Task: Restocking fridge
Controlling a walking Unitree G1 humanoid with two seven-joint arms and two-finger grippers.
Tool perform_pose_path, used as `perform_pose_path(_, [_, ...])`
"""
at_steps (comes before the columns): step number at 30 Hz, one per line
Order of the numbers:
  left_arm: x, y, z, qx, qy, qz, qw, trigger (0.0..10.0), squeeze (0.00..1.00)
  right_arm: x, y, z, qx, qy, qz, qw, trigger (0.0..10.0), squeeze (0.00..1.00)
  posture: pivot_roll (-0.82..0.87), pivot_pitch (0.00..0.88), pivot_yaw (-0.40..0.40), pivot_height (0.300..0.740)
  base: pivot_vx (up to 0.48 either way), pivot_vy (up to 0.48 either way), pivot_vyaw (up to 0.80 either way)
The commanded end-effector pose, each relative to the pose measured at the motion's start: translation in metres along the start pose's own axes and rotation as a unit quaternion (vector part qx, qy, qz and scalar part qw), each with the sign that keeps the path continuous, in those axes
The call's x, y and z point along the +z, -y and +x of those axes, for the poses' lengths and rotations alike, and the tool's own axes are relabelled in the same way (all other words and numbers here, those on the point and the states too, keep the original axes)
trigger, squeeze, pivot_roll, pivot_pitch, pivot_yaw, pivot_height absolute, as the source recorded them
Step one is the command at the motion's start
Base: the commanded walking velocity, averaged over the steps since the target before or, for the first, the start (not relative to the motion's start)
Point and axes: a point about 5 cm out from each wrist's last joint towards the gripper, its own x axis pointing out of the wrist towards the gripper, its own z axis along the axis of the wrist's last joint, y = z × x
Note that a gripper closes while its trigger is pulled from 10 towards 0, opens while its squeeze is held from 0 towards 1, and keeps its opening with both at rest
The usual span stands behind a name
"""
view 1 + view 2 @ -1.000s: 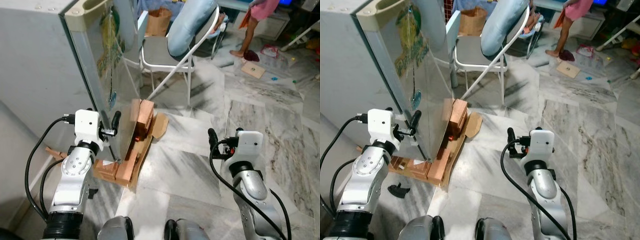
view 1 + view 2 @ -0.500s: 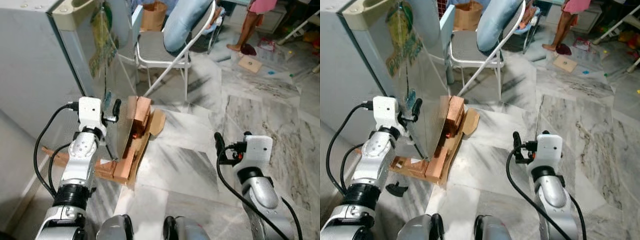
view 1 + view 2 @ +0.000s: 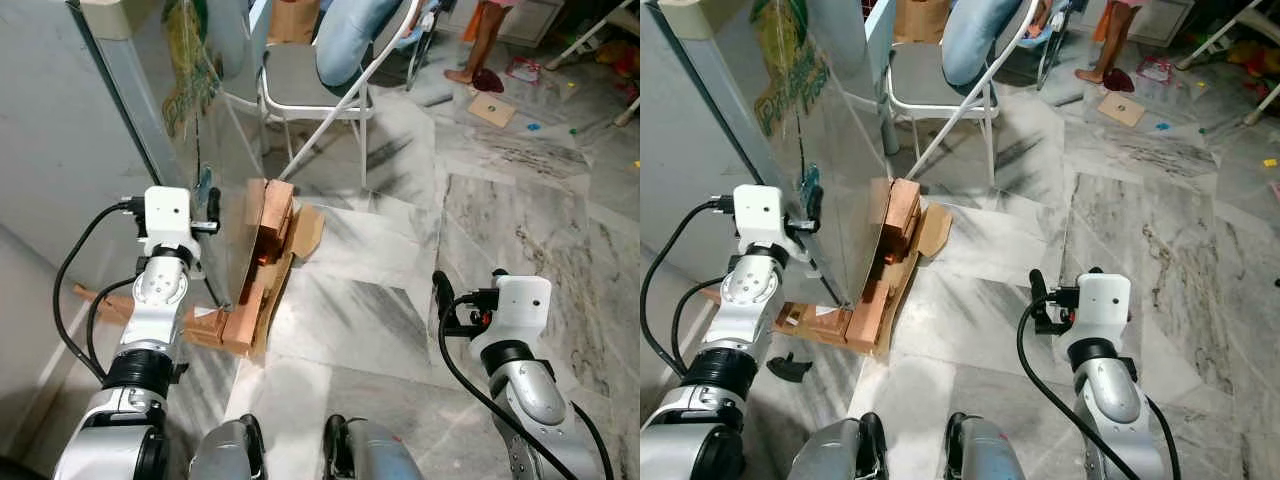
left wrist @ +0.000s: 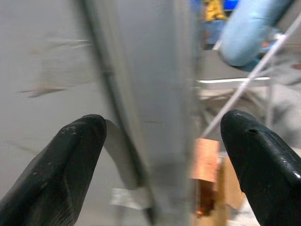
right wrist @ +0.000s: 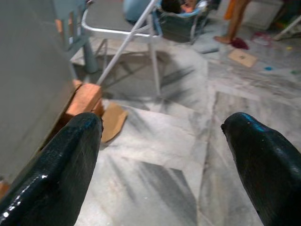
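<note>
The grey fridge (image 3: 60,130) stands at my left, its door (image 3: 190,70) carrying a green sticker. My left gripper (image 3: 208,212) is raised against the door's edge. In the left wrist view its fingers (image 4: 70,160) stand wide apart, open, with the door edge (image 4: 155,108) running between them, and I cannot tell if they touch it. My right gripper (image 3: 442,300) hangs low over the marble floor, open with nothing between its fingertips (image 5: 263,155).
Brown bricks and cardboard (image 3: 265,250) lie under the fridge's front corner. A folding chair (image 3: 300,85) with a blue cushion on it stands behind it. A person's legs (image 3: 483,45) show at the back. The marble floor (image 3: 480,200) stretches to the right.
The camera has shifted, so the fridge now sits further left and nearer. My left gripper has kept to the door edge, reaching slightly lower along it. The right gripper hangs as before.
</note>
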Motion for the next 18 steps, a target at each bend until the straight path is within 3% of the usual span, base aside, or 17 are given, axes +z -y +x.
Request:
perform_pose_path(1, [-0.001, -0.002, -0.001, 0.007, 0.003, 0.005, 1.000, 10.0, 0.00, 0.002, -0.001, -0.003, 0.005, 0.002, 0.001, 1.000, 10.0, 0.00, -0.09, 0.199, -0.070, 0.740, 0.000, 0.000, 0.00])
perform_pose_path(8, [0.003, 0.004, 0.006, -0.012, 0.005, -0.010, 1.000, 10.0, 0.00, 0.003, -0.004, 0.000, 0.005, 0.003, 0.005, 1.000, 10.0, 0.00, -0.09, 0.201, -0.067, 0.740, 0.000, 0.000, 0.00])
perform_pose_path(12, [0.016, 0.020, 0.016, -0.054, 0.020, -0.030, 0.998, 10.0, 0.00, 0.003, -0.003, 0.001, 0.004, 0.003, 0.005, 1.000, 10.0, 0.00, -0.09, 0.196, -0.063, 0.740, 0.000, 0.000, 0.00])
perform_pose_path(18, [0.026, 0.038, 0.016, -0.104, 0.037, -0.054, 0.992, 10.0, 0.00, 0.003, -0.002, 0.002, 0.002, 0.005, 0.006, 1.000, 10.0, 0.00, -0.09, 0.187, -0.057, 0.740, 0.000, 0.000, 0.00])
